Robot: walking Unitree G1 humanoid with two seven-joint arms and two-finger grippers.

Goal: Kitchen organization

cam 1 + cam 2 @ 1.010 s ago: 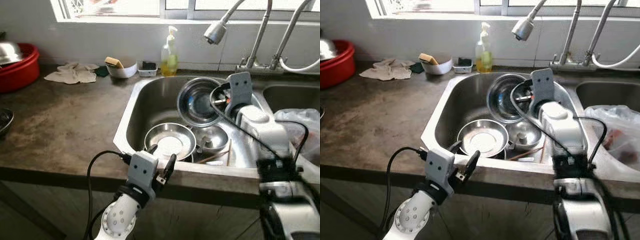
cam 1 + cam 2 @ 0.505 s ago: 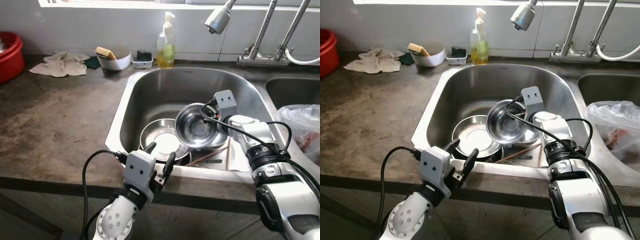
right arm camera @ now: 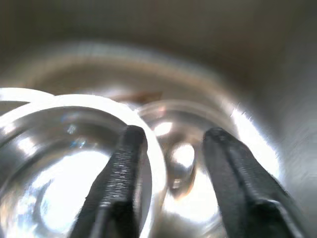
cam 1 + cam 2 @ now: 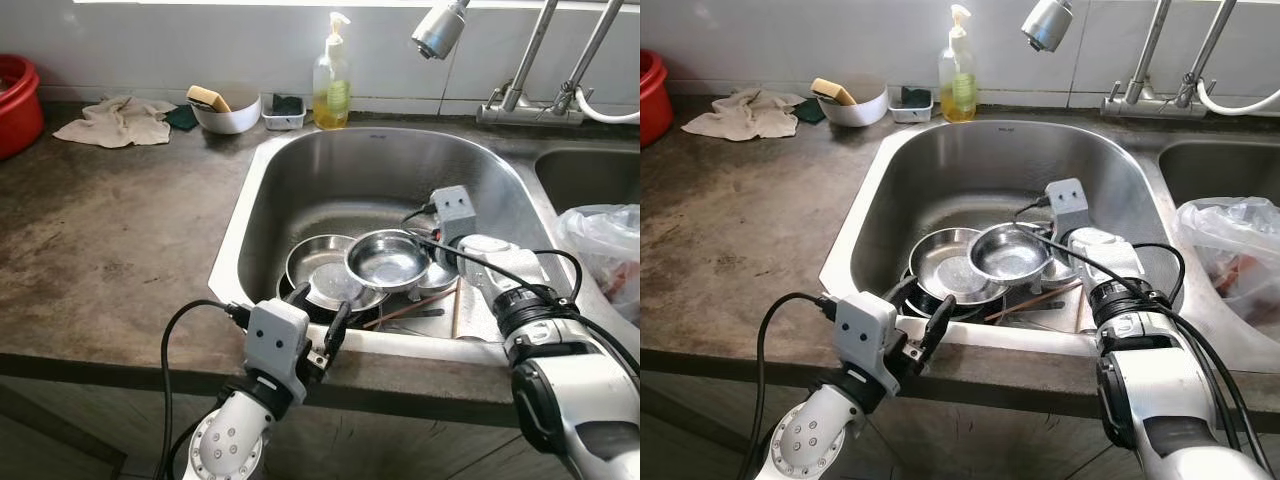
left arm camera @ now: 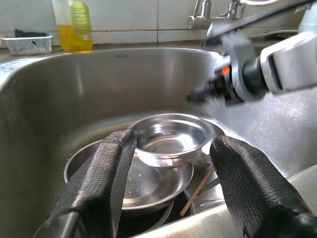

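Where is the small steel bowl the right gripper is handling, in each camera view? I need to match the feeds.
Left eye view: small steel bowl in the sink, over the wide pan, beside the right gripper.
Right eye view: same spot.
Left wrist view: centre, between the two black fingers.
Right wrist view: large bright rim, one finger inside it.
Shared landmark: soap bottle.

Dark worn countertop [image 4: 120, 230], white tiled wall [image 4: 150, 50] behind, daylight fr. above.
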